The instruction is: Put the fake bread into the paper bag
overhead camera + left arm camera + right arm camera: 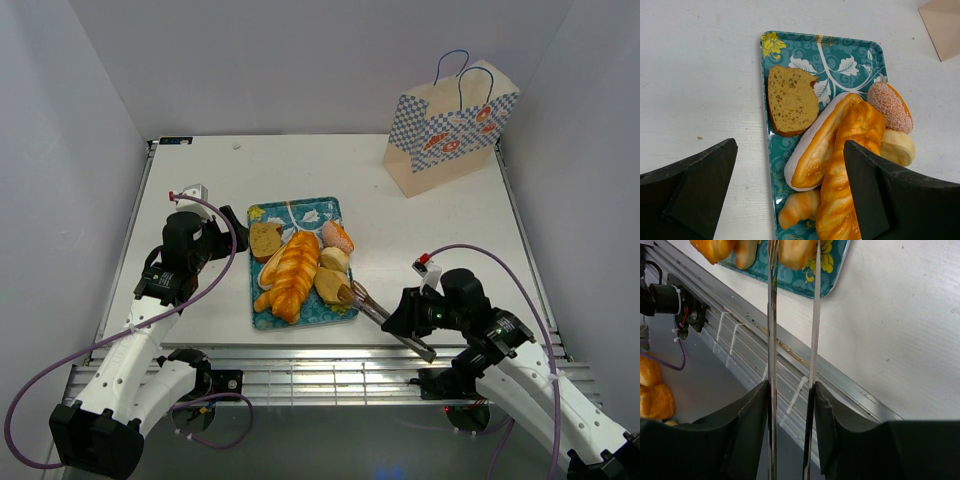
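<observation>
The fake bread lies on a blue patterned tray [335, 210]: a braided loaf [295, 272], a toast slice [266, 240], a sugared roll [338, 236] and small rolls [333, 258]. My left gripper [236, 224] is open and hovers just left of the tray; its view shows the toast [790, 100], a long bun [817, 147], the braided loaf [852, 170] and a croissant [799, 207]. My right gripper [402, 314] is shut on metal tongs [380, 312], whose tips straddle a brown roll [335, 291] at the tray's near right corner. The paper bag [450, 130] stands upright at the far right.
The table's metal front rail [805, 357] runs under the tongs [815, 315]. Golden-brown pieces [655, 392] lie below the table edge in the right wrist view. A corner of the bag [945, 25] shows in the left wrist view. White walls enclose the table.
</observation>
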Controlling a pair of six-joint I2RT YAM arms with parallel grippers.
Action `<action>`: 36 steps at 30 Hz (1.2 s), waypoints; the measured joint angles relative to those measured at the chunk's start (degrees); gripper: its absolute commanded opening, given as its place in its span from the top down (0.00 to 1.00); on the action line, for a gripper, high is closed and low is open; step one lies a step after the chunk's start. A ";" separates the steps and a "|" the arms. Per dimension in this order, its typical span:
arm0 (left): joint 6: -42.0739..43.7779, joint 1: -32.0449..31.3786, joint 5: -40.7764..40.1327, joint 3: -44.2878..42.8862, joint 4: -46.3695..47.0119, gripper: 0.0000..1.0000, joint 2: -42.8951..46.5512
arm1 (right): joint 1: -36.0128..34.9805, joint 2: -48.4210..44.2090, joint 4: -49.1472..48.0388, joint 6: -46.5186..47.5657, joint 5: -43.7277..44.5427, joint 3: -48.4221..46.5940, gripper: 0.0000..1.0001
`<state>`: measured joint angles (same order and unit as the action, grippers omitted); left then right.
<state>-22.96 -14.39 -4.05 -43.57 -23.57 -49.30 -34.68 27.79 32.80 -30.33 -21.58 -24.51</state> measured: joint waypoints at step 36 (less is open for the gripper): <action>0.02 0.00 0.76 0.00 0.00 0.02 0.00 | -0.02 7.80 8.76 8.11 21.46 -37.29 0.92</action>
<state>-22.94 -14.39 -3.29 -43.57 -23.57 -49.30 -34.70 35.59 41.56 -22.22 -0.12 -61.80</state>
